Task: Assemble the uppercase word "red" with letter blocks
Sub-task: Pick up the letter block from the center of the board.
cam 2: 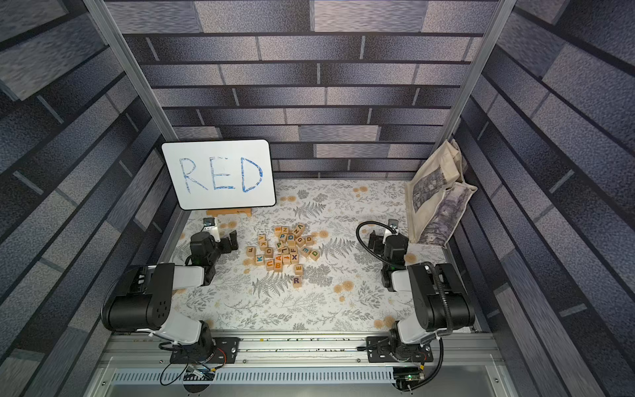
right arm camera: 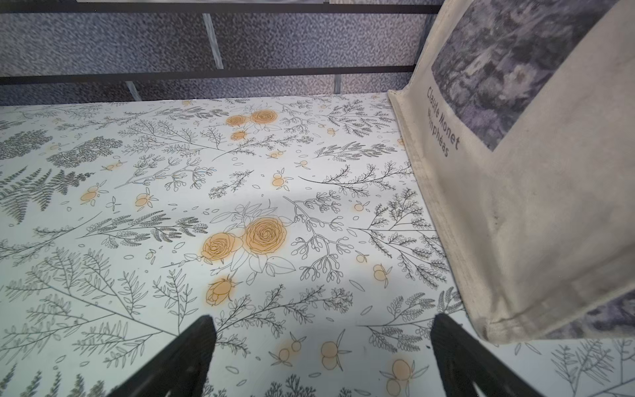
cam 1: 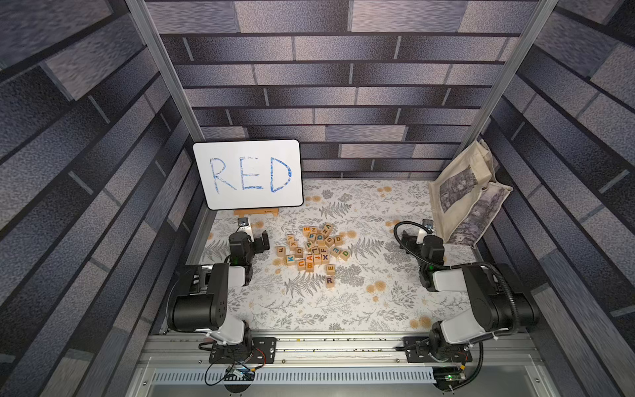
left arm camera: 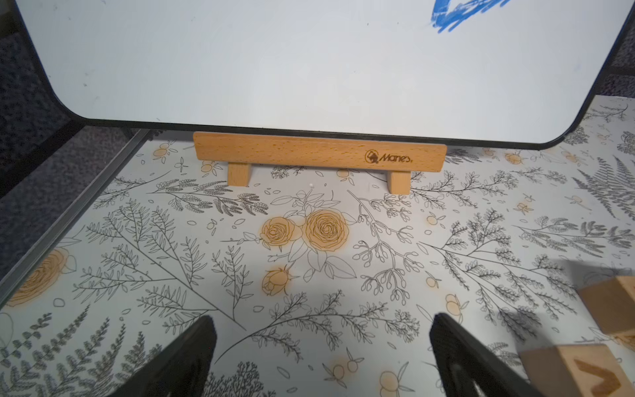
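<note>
While both are lying spread and empty, the left hand is facing a smooth whiteboard reading RED on a wooden stand stamped Manes, and the right hand is sitting beside a canvas bag printed Claude Monet. Pale wooden letter blocks are lying heaped mid-frame in both top views on the flowery counter, with brick-print walls around.

The surface is white with grey ferns and orange roses. Light-wood letter blocks carry coloured capitals: R block purple, E block reddish, D block green. The board is white with blue lettering; the bag cream, printed grey-violet
</note>
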Motion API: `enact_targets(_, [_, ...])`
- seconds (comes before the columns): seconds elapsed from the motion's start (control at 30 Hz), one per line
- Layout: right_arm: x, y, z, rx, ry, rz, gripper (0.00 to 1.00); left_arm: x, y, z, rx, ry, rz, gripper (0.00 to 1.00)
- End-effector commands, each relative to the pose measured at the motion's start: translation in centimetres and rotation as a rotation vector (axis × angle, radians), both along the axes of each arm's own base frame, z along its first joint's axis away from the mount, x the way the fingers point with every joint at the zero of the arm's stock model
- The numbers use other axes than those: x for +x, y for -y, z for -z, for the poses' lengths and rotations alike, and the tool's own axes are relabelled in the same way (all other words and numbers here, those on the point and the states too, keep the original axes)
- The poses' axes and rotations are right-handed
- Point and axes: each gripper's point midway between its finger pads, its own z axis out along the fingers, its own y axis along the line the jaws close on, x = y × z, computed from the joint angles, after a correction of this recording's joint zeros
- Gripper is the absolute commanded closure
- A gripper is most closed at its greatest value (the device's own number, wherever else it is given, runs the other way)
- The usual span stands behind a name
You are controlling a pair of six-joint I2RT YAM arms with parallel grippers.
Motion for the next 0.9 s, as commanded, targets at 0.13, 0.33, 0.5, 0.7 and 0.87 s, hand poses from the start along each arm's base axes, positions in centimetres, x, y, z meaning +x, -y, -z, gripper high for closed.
enact_targets(0.13, [0.7,0.3,-0.9,-0.007,0.03,0.006,0.0,0.7,-0.1,-0.8,-0.019,0.028,-0.001,0.0])
enact_targets(0.33, [0.7,0.3,-0.8,-0.008,0.025,0.007,0.0,0.7,-0.1,-0.8,-0.019,0.027,0.0,0.0])
enact_targets(0.5, [0.7,0.3,-0.8,-0.008,0.026,0.006,0.0,0.8,-0.2,-0.8,-0.02,0.027,-0.002,0.0])
enact_targets(0.7, [0.6,0.3,-1.0,-0.007,0.033,0.01,0.0,0.8,0.0,-0.8,-0.01,0.023,-0.004,0.0])
enact_targets(0.87, [0.6,0.5,-2.1,-0.007,0.033,0.019,0.0,0.6,1.1,-1.5,0.011,0.026,0.053,0.0])
